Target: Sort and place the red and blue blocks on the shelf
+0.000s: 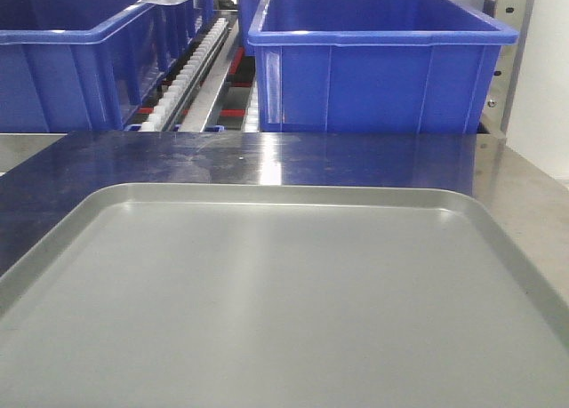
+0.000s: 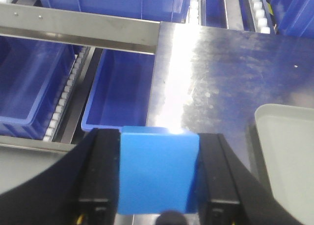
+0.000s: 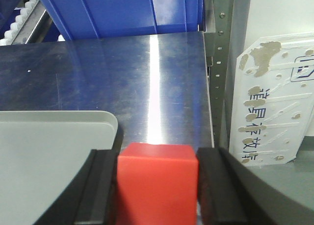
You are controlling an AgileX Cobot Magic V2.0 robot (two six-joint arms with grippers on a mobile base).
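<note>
Our left jaws are closed on the small matte blue cube [image 2: 158,171], held at the edge of the brushed steel desk [image 2: 211,73] facing the steel-framed shelf [image 2: 78,31]. Our right jaws grip the matching red cube [image 3: 157,183] beside the grey rimmed tray [image 3: 49,151], ready for sorting.

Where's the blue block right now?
Left wrist view: the blue block is held in the left gripper, by the left edge of the steel tabletop, grey tray to its right.

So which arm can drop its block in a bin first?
Probably left. The left gripper holds the blue block with an open blue bin just ahead; the right gripper holds the red block above steel tabletop.
</note>
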